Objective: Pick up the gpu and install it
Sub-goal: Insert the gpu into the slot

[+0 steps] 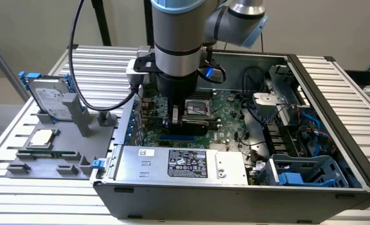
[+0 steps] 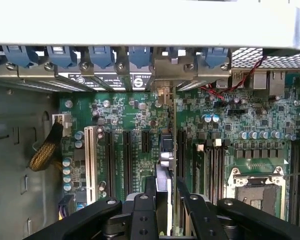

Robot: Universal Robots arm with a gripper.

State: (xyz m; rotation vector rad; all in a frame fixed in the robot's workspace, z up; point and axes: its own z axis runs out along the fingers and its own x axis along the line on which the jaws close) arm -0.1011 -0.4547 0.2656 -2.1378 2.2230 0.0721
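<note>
The arm (image 1: 179, 42) runs out of the exterior view at the top edge, and its body hides the part of the motherboard (image 1: 225, 105) beneath it. In that view the pincer (image 1: 183, 123) is dark and small, so its grip cannot be read there. In the wrist view the gpu (image 2: 163, 187) is seen edge-on as a thin strip, its lower part hidden between the pincer's black fingers (image 2: 140, 212), whose bases are cut off by the picture's edge. The label (image 1: 188, 163) on the power supply carries print too small to read.
</note>
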